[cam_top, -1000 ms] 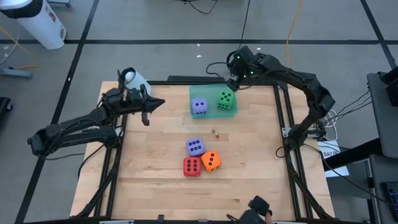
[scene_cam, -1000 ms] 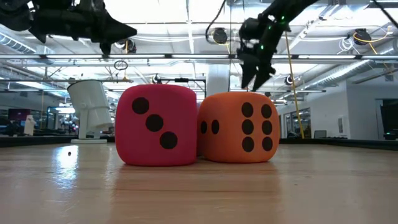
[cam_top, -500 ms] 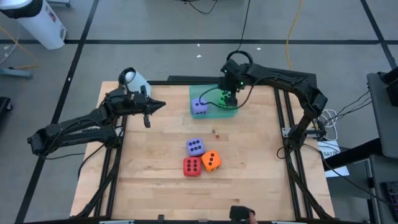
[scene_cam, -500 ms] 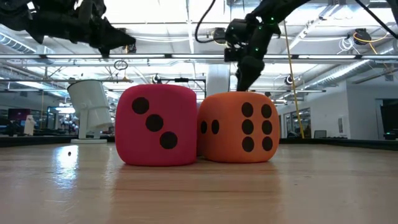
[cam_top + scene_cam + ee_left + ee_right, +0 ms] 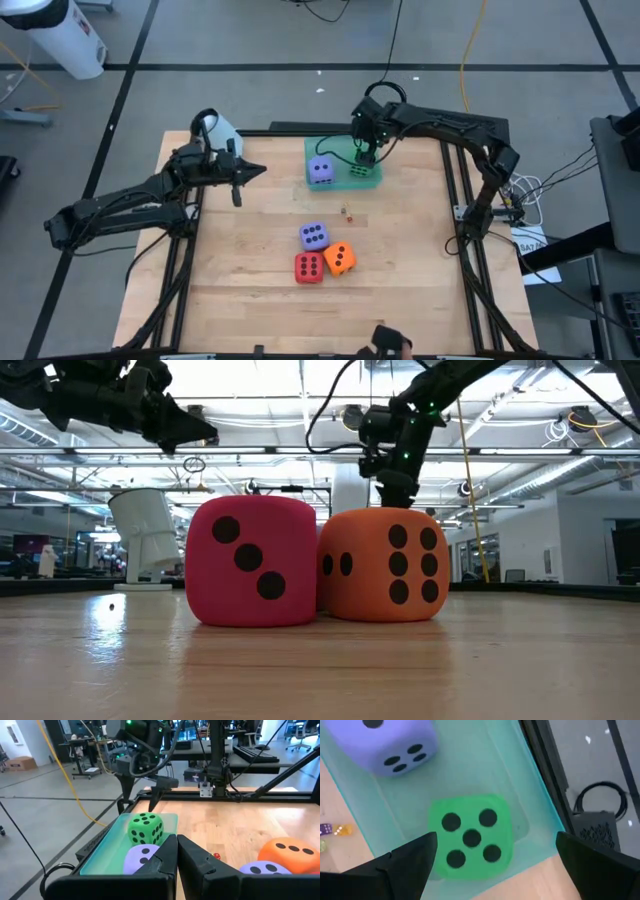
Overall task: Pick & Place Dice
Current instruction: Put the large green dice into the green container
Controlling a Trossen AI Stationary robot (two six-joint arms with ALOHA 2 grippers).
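Right wrist view only: five pips on small soft green die (image 5: 471,837) in translucent green tray (image 5: 535,795), between wide-spread right gripper (image 5: 495,857) fingers. Pale wooden tabletop (image 5: 400,290); grey floor (image 5: 250,40) beyond.

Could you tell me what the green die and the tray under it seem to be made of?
Green die: probably soft foam, matte, with rounded edges and flat dark pips. Tray: likely translucent greenish plastic, smooth and faintly glossy; the surface beneath shows through it.
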